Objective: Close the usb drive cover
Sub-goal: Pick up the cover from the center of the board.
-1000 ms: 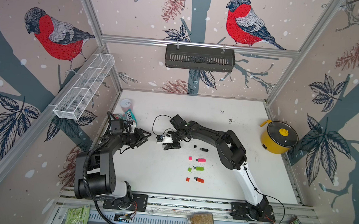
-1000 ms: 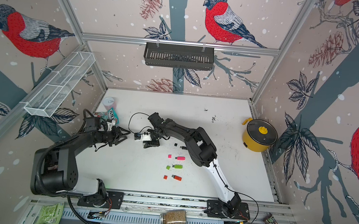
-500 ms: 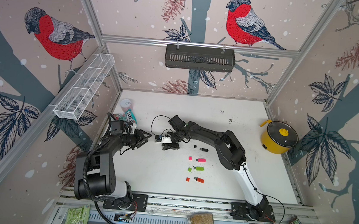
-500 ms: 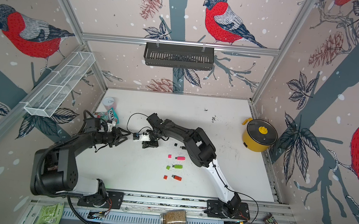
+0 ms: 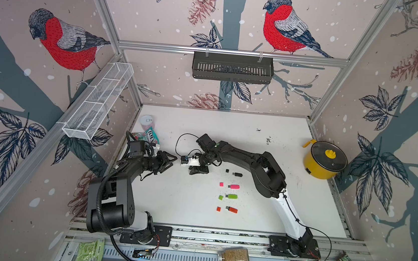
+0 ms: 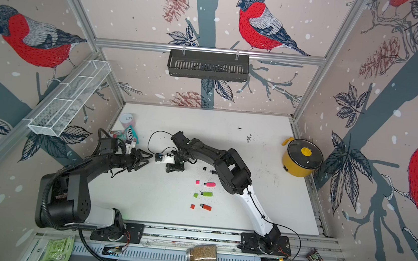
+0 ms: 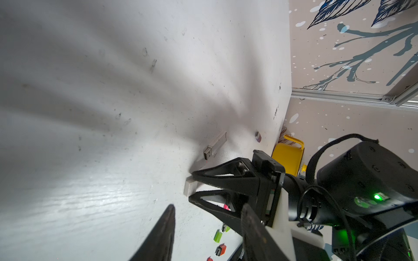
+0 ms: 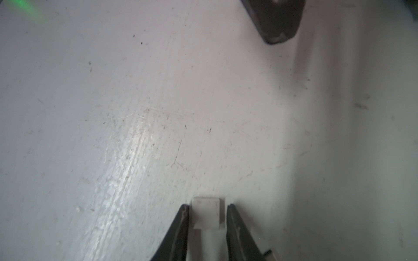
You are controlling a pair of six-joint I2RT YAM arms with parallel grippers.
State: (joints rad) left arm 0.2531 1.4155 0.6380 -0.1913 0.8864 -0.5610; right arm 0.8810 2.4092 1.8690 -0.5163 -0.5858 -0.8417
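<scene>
Scuffed white tabletop bears a boxy cap between tapered jaws.

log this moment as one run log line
right gripper: closing on white cap | left gripper: open, empty | white usb drive: on table, connector bare | task: not done

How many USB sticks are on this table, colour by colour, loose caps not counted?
Black USB stick: 1
Pink USB stick: 1
Green USB stick: 1
Red USB stick: 1
White USB stick: 1
Total: 5
</scene>
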